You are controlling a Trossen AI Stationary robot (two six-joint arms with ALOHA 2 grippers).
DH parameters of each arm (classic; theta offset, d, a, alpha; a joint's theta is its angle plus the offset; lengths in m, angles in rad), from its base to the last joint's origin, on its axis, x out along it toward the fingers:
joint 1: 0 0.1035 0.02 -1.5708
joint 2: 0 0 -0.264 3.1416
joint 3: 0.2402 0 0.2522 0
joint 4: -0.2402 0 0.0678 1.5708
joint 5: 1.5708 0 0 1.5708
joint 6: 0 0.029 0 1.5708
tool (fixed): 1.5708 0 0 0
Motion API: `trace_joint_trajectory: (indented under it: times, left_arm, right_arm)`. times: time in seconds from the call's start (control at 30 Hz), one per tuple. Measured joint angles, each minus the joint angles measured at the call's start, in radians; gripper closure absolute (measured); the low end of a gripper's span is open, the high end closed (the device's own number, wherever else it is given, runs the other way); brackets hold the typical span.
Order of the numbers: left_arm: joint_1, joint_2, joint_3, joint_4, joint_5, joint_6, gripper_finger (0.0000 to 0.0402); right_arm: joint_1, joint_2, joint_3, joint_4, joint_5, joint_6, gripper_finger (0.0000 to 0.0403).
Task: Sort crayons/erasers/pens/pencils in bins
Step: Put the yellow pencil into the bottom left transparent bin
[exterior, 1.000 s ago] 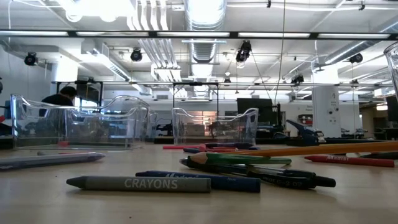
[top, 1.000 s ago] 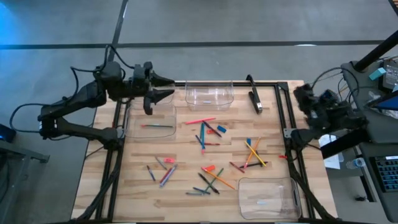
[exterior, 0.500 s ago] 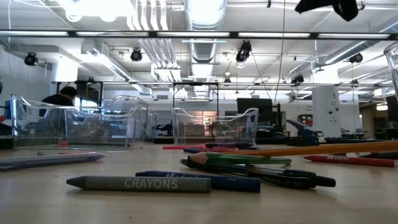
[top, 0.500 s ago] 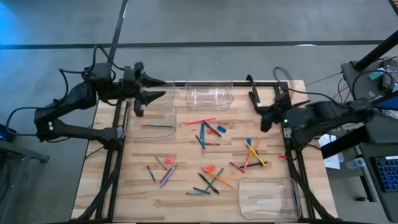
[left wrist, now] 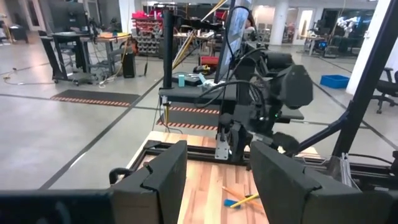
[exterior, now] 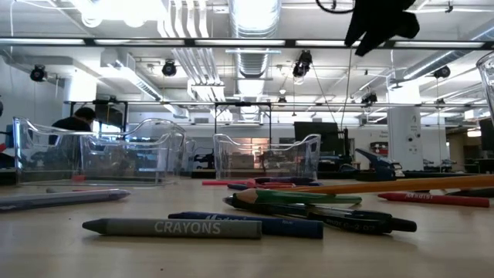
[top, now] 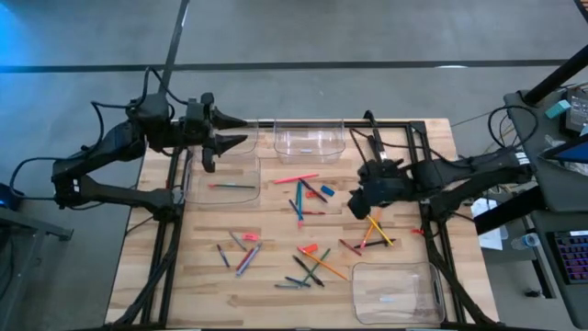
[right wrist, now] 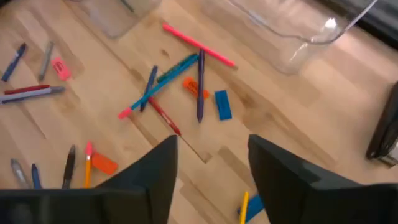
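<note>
Crayons, pens and pencils lie scattered on the wooden table [top: 276, 230], with a blue eraser [right wrist: 222, 104], an orange eraser [right wrist: 191, 87] and a pink eraser [right wrist: 60, 68] among them. Crossed pens [top: 301, 198] lie mid-table and yellow and orange pencils [top: 375, 226] lie to their right. Four clear bins show: two at the left [top: 222, 179], the nearer with one stick inside, far middle [top: 310, 140], and near right [top: 395, 292]. My right gripper [top: 358, 207] hangs open above the table beside the pencils, tilted down, with nothing between its fingers [right wrist: 155, 180]. My left gripper [top: 243, 131] stands open and level over the far left bin's far edge.
A black tool [top: 377, 147] lies at the far edge right of the middle bin. Black frame rails [top: 427, 198] run along the table's sides. In the low view, crayons [exterior: 174, 228] and a green pencil [exterior: 297, 198] lie close to the near edge.
My right arm has swung in from beyond the table's right edge toward the middle of the table, and its gripper has tipped from folded back to slanting down over the pencils. Nothing on the table has moved.
</note>
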Motion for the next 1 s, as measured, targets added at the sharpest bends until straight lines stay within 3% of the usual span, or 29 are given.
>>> trace_joint_trajectory:
  times: [0.23, 0.47, 0.73, 0.9, 1.0]
  left_arm:
    - [0.0, -0.033, 0.002, -0.005, 0.0, 0.0, 0.0239]
    - [0.0, -0.05, 0.002, -0.02, 0.0, -0.001, 0.0239]
    - [0.0, -0.049, 0.0, -0.043, 0.0, -0.001, 0.0239]
    - [0.0, -0.017, -0.001, -0.042, 0.0, -0.001, 0.0239]
    - [0.0, 0.003, -0.001, -0.042, 0.0, 0.0, 0.0239]
  right_arm:
    - [-0.087, 0.108, -0.002, -0.007, -0.207, -0.102, 0.0196]
    - [-0.098, 0.181, -0.026, -0.035, -0.26, -0.097, 0.0198]
    - [-0.103, 0.066, -0.199, 0.001, -0.262, 0.051, 0.0198]
    - [-0.101, 0.006, -0.342, 0.035, -0.362, 0.185, 0.0198]
    - [-0.082, -0.012, -0.392, 0.036, -0.37, 0.241, 0.0198]
